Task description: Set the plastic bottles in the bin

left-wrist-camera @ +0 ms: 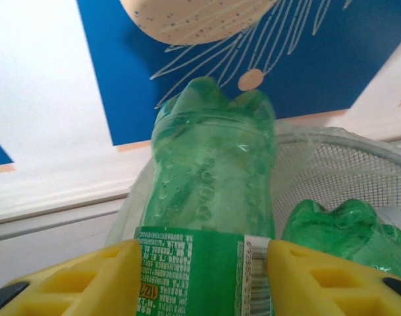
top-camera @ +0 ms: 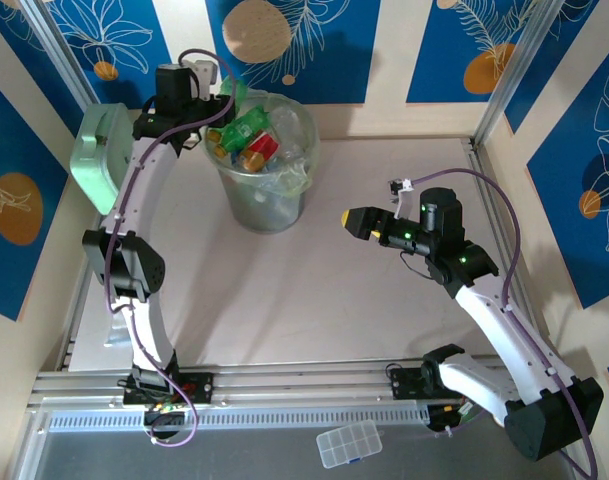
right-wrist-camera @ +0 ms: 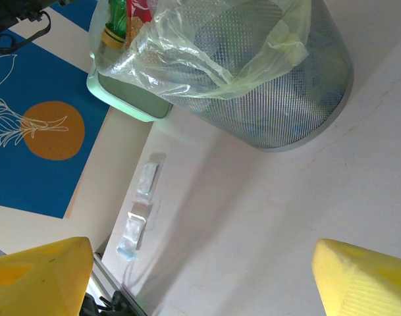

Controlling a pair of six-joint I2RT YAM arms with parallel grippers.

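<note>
green bottle btwn left tool jaws

Pale table, boxed in by blue-and-cream walls.

Here's the table: a pale pinkish-grey top, evenly lit, with only soft shadows on it. Behind its far edge stands a wall of cream and deep-blue panels, with white leaf drawings and tan and orange discs, and the same panels run down the table's left and right sides. Metal posts rise at its far corners. A mint-green box sits at the table's left edge. Metal rails line the near edge, with a clear compartment case just beyond them. Two small packets lie flat on the table near its left edge.
</note>
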